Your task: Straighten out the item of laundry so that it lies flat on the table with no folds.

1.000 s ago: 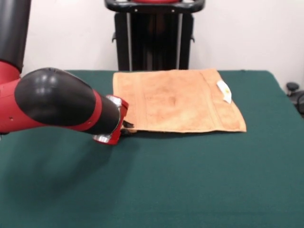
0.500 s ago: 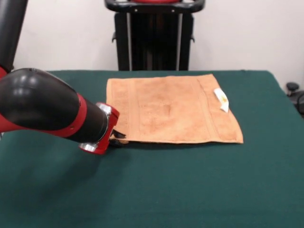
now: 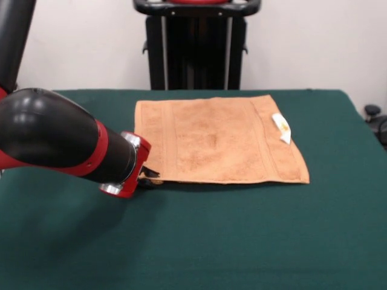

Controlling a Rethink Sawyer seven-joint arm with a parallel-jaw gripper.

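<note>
Orange-tan towel [image 3: 217,141] spread flat on green counter [image 3: 242,241], toward far middle, no folds visible. White tag [image 3: 282,128] on towel's right side, near right border band. Red-black arm [image 3: 60,142] reaches in low from left. Gripper [image 3: 149,176] at towel's near-left corner, mostly hidden behind wrist. Jaws: closed, pinching corner. Black pedestal [image 3: 196,45] behind counter at top centre.
</note>
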